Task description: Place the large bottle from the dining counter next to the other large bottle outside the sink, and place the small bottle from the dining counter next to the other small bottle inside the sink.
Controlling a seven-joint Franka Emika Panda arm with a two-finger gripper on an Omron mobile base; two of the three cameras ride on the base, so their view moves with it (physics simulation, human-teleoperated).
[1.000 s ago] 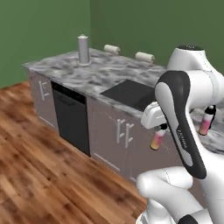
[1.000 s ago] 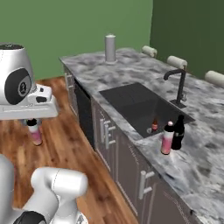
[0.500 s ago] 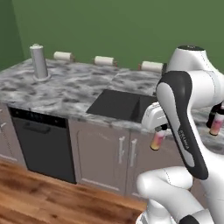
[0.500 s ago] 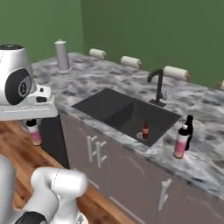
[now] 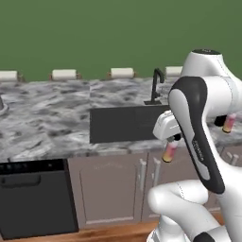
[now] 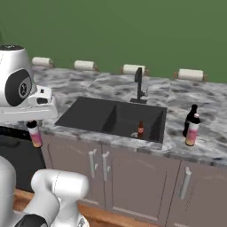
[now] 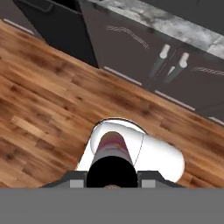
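1. Green wall and a grey-veined marble tabletop [image 6: 106,86] with a row of paper-towel rolls [image 6: 133,69] at the back form the setting; wood floor [image 7: 52,109] lies below.
2. Jaws [image 5: 171,142] are closed on the small bottle [image 5: 169,151], which hangs upright in front of the cabinets [image 6: 95,162], short of the tabletop edge.
3. Black sink [image 6: 88,113] holds the other small bottle [image 6: 140,129], upright near its right front corner, below the faucet [image 6: 139,85].
4. Right of the sink, on the tabletop, the large bottle [image 6: 192,129] stands just beside the other large bottle [image 6: 190,116].
5. A dishwasher [image 5: 33,198] sits under the tabletop at left.
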